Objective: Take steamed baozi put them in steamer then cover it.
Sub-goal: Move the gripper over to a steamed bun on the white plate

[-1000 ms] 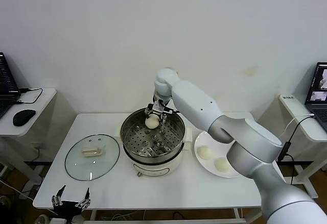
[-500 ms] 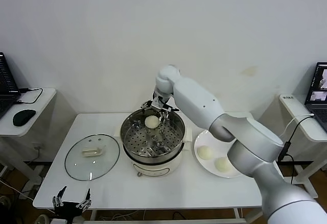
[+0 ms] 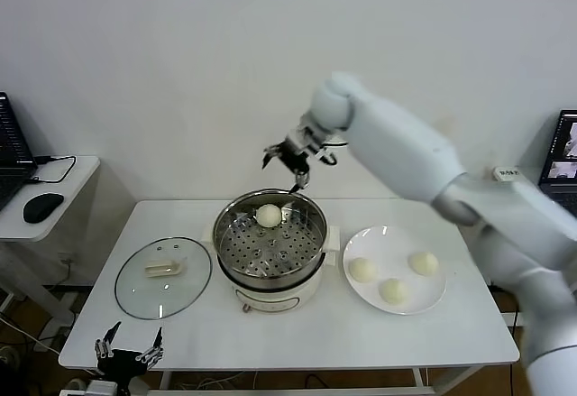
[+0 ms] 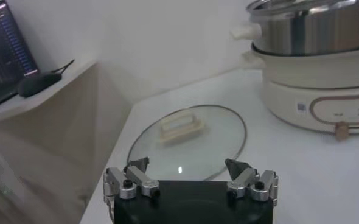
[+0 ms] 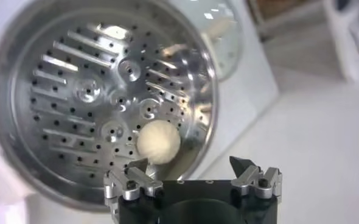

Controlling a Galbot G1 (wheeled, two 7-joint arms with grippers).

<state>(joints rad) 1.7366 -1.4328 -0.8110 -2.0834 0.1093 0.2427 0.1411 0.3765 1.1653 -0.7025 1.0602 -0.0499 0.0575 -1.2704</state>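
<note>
1. Right pincer: raised above the far rim of the steamer, fingers spread apart, holding nothing.
2. Steamer: on the white desk; one steamed baozi lies on the perforated tray near its far wall.
3. Plate: just right of the steamer, bearing three more baozi.
4. Cover: flat on the desk, left of the steamer, handle up.
5. Left pincer: low at the desk's near left edge, fingers apart, empty.

I see cream-white baozi on the shiny steel steamer tray's hole pattern, a clear cream-handled cover, a white plate.
</note>
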